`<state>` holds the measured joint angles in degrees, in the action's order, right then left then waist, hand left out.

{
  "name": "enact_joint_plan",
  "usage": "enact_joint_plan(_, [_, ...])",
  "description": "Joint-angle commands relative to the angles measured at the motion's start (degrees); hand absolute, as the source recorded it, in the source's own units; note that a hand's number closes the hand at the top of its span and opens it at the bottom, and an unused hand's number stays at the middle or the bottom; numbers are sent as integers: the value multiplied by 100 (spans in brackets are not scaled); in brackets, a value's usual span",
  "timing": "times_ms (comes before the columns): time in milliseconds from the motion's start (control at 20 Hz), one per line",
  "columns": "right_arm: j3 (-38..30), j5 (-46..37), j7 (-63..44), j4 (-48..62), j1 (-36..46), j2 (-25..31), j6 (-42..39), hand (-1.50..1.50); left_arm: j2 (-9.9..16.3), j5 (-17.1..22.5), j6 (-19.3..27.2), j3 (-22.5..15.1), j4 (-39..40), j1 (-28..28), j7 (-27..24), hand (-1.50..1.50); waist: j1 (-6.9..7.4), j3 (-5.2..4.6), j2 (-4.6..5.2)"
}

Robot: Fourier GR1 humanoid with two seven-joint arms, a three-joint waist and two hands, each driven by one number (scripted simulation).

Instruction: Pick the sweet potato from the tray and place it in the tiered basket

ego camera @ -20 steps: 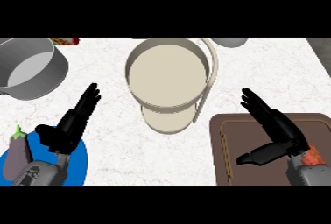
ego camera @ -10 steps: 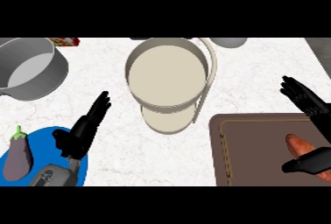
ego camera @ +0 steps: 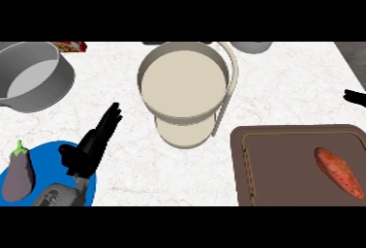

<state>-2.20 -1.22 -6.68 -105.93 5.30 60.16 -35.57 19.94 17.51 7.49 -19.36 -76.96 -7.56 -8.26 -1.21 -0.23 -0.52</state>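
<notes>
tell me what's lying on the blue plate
An eggplant lies on the blue plate. The left hand and forearm cover the plate's right part, so that area stays unseen.

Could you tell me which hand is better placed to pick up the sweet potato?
Right. The sweet potato lies on the tray at the right, nearer the right hand; the left hand rests across the counter by the eggplant.

Sweet potato (ego camera: 339, 172) on brown tray (ego camera: 279, 169), tiered basket (ego camera: 187, 92) behind, left hand (ego camera: 91, 147) open.
</notes>
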Motion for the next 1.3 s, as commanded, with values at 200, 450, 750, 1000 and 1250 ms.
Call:
enact_joint_plan(200, [-343, -93, -667, -991, -528, 648, -1084, -150, 73, -67, -178, 207, -205, -40, 122, 0, 51, 20, 28])
enact_joint_plan(450, [-510, -550, -1104, -1496, -943, 43, -1212, -150, -129, -138, -410, 445, 237, -77, -58, 0, 58, 22, 40])
enact_joint_plan(750, [-332, -1645, -1418, -1828, -1211, -725, -698, -150, -173, -211, -462, 581, 161, -234, 221, 0, 76, 25, 41])
enact_joint_plan(1000, [127, -2708, -1246, -1269, -1330, -898, -593, -150, -304, -494, -417, 372, -247, 361, -84, 0, 143, 27, 44])
enact_joint_plan(1250, [343, -3059, -681, -320, -789, -1185, -703, -150, -348, -549, -807, 701, 435, 39, -303, 0, 144, 24, 61])
